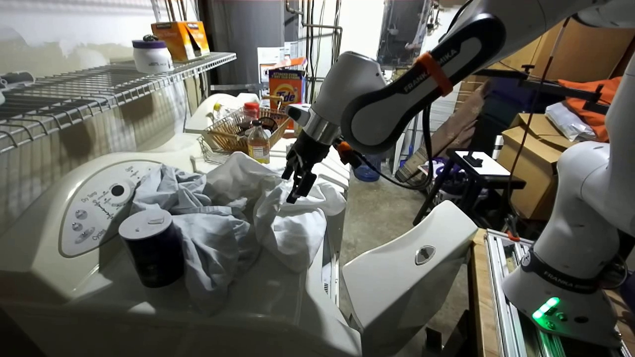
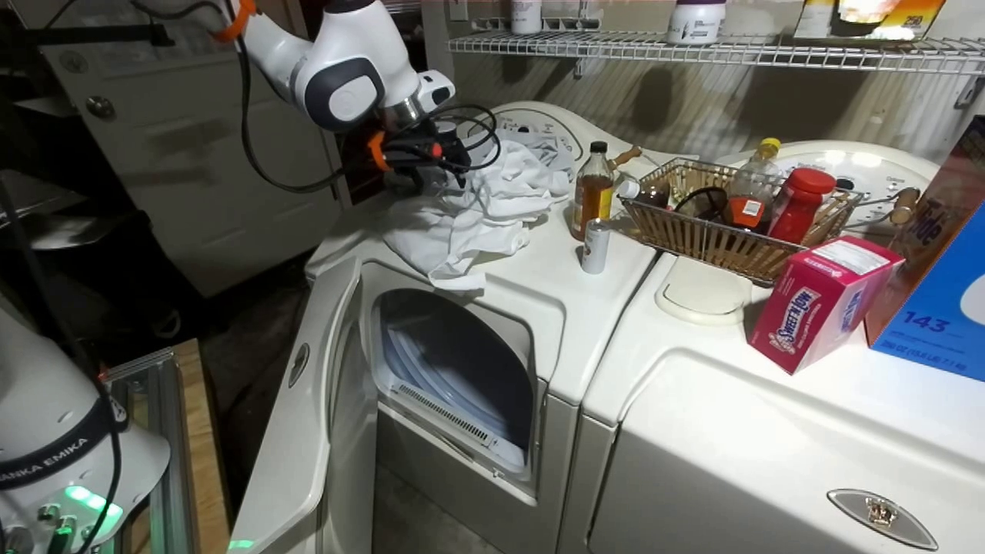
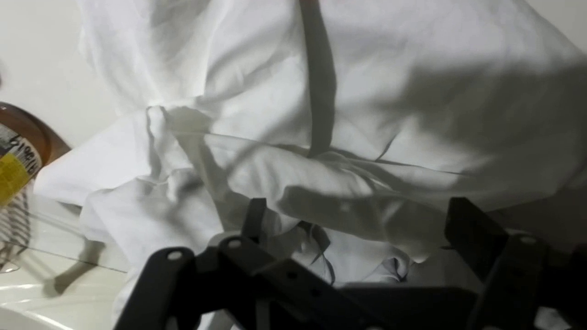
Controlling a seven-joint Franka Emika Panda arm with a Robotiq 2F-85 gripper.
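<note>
White cloth (image 2: 477, 215): heaped on dryer (image 2: 539, 281), below wide-spread, empty jaws (contact unconf.). Might slip w/ shallow pinch; could topple nearby bottle (image 2: 592, 196) if dragged sideways.

In both exterior views a white wire shelf (image 1: 114, 85) is running along a pale wall (image 1: 94, 22); above it the paint is looking patchy, and below it striped shadows are falling down the wall. Farther back, a tall gray cylinder (image 1: 248, 29) is standing near thin pipes (image 1: 322, 26), with a bright white patch (image 1: 363, 29) shining beside them. A gray concrete floor (image 1: 374, 213) is showing in the middle, looking stained, and past it a black stool (image 1: 496, 181) is standing beside a cardboard box (image 1: 533, 183). In an exterior view a pale door (image 2: 208, 177) with a round knob (image 2: 100, 106) is sitting in dim light, and deep shadow is filling the space beside it.
</note>
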